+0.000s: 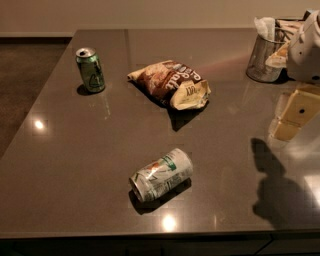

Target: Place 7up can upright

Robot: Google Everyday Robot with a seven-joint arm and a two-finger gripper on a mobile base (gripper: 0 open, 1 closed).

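the 7up can (161, 174) lies on its side on a dark table (75, 165), in the front middle part, not far from the near edge. the table top is grey-brown and glossy. it reflects several small ceiling lights as bright spots, one just in front of the can, near the edge. behind the table there is a pale wall (150, 12), and at the left a dark floor (25, 75) that looks like carpet. the can is silvery-white with green lettering and a small red-orange spot. its silver top points to the front left and its other end to the back right, and it throws a short shadow toward the front. behind it, near the middle of the table, lies a crumpled brown and cream snack bag (171, 84). at the back left a darker green can (90, 70) stands upright, well apart from the 7up can. at the back right stands a metal mesh cup (262, 60) which holds some white paper, maybe napkins, and a few items i cannot identify. the gripper (292, 116), cream-coloured, hangs above the right edge of the table, well apart from the 7up can and holding nothing; whether it is spread or pressed together i cannot tell. above it is the white arm (310, 47), and its dark shadow (280, 185) falls on the table at the front right.
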